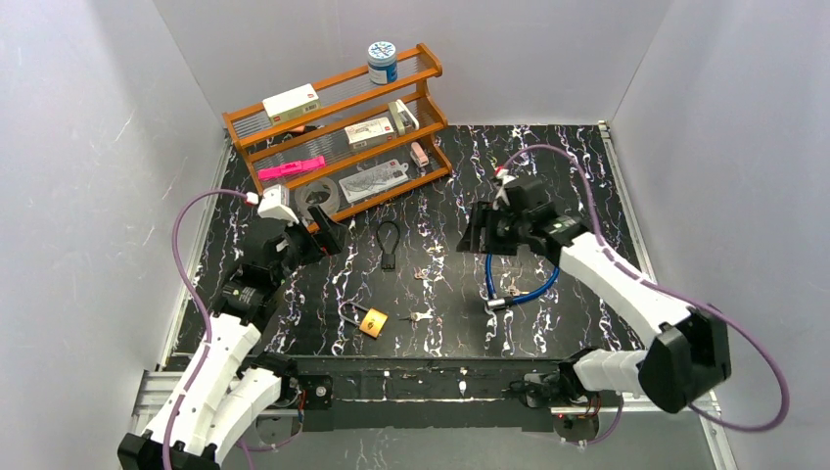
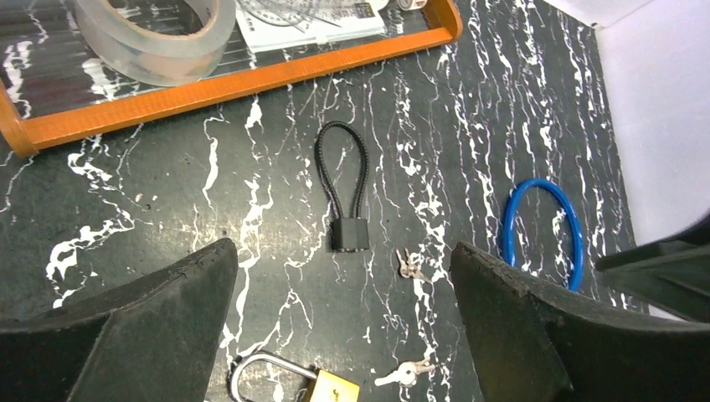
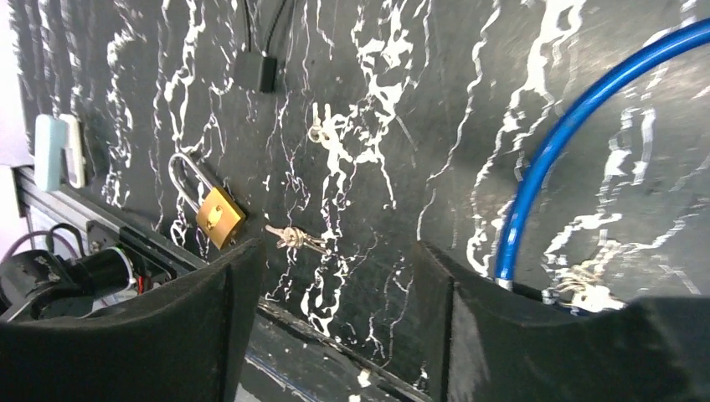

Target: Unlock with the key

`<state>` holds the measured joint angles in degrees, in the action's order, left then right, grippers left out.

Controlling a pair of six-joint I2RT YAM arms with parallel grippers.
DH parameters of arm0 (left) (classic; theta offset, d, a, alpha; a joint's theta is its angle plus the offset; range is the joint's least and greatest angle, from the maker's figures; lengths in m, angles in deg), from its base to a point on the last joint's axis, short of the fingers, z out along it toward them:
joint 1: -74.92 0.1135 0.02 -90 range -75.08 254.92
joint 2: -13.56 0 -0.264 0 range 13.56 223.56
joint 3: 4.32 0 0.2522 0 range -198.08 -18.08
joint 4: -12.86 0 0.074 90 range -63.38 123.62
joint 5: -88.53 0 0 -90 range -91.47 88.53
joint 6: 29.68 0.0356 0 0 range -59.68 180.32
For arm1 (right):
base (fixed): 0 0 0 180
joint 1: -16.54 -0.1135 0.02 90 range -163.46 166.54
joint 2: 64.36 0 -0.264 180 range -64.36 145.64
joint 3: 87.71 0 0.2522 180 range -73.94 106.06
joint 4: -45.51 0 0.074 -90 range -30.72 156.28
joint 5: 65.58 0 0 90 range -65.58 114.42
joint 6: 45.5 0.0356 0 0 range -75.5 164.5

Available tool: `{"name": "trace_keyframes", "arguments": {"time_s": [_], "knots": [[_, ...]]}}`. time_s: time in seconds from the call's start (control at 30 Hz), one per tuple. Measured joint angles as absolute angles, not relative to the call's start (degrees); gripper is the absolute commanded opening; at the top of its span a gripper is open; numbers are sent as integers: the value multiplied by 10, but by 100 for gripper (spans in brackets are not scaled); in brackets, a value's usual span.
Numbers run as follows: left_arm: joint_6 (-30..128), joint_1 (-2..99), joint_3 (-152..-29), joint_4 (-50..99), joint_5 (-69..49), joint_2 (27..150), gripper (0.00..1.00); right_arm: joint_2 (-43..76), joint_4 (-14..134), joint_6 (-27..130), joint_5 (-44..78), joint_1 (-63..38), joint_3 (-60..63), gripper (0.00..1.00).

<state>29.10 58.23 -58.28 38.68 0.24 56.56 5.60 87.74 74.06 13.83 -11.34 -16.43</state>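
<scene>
A brass padlock (image 1: 373, 322) with a steel shackle lies near the table's front, also in the left wrist view (image 2: 335, 388) and right wrist view (image 3: 219, 215). A small key bunch (image 1: 421, 316) lies just right of it (image 2: 407, 372) (image 3: 295, 240). A second key bunch (image 1: 421, 274) lies farther back (image 2: 407, 265) (image 3: 318, 132). A black cable lock (image 1: 388, 242) lies behind (image 2: 347, 188). A blue cable lock (image 1: 517, 286) lies at the right (image 2: 542, 222) (image 3: 569, 134). My left gripper (image 1: 328, 238) is open and empty above the table (image 2: 339, 276). My right gripper (image 1: 478, 233) is open and empty (image 3: 335, 293).
An orange wooden rack (image 1: 338, 132) at the back left holds a tape roll (image 2: 151, 33), boxes, papers and a jar (image 1: 382, 62). White walls close in the left, back and right. A metal rail (image 1: 431, 387) runs along the front edge.
</scene>
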Motion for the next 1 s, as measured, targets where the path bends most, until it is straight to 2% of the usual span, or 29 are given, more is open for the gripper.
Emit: {"name": "trace_keyframes", "arguments": {"time_s": [0.1,0.3,0.63,1.0], "knots": [[288,582,-581,391,-14,557,96,100,870,754,160,-163,-164,59],[281,582,-565,392,-38,545,92,222,862,766,224,-249,-148,52],[257,582,-534,404,-64,541,91,369,866,726,312,-348,-61,52],[232,582,-513,413,-64,533,91,442,887,590,342,-363,-5,52]]}}
